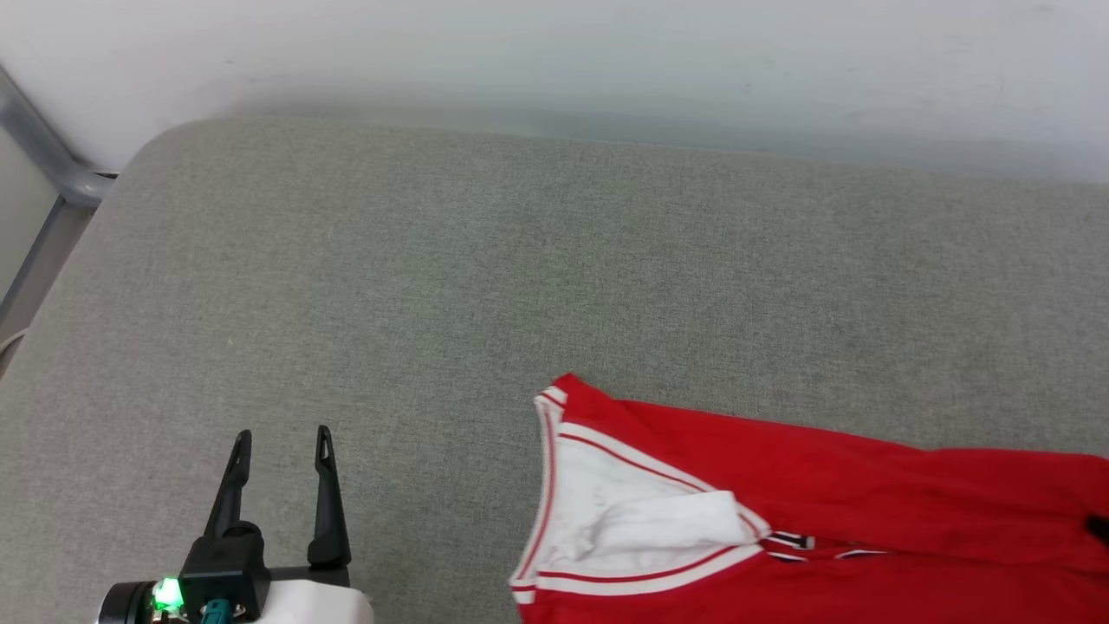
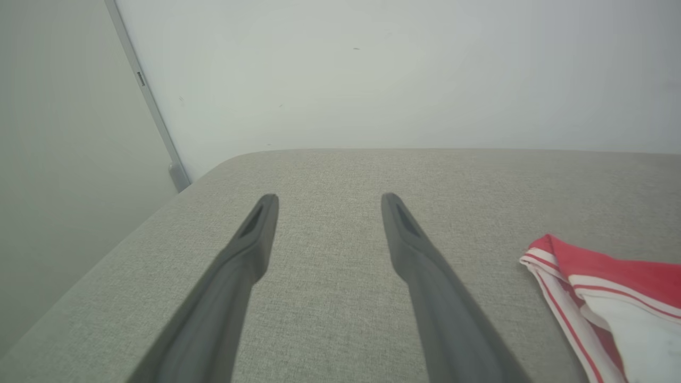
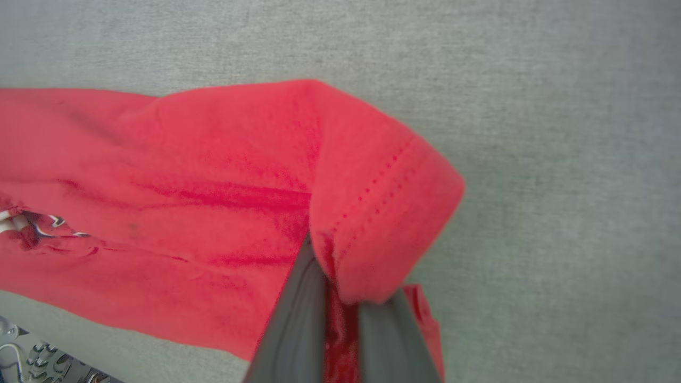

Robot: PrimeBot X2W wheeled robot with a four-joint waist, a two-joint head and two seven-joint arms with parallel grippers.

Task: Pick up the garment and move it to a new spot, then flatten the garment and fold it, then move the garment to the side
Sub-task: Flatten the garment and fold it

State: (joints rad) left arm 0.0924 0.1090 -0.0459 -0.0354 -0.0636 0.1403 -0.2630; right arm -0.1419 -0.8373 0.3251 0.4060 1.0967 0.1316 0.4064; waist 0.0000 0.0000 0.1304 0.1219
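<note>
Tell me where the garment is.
The garment lies on the grey cushion at the head view's lower right, its hem pinched by the right gripper.

Your shirt (image 1: 823,485): red; collar inside white, trim striped red and white. Worktop (image 1: 433,260): flecked grey weave. Left hand (image 1: 283,432): black fingers (image 1: 327,494), green light (image 1: 167,594) at its base. Wall (image 1: 554,52): off-white.

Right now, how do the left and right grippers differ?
The left gripper is open and empty; the right gripper is shut on the garment. The left gripper is over bare grey padding, apart from the garment; the right gripper pinches its red hem. Both have dark fingers.
</note>
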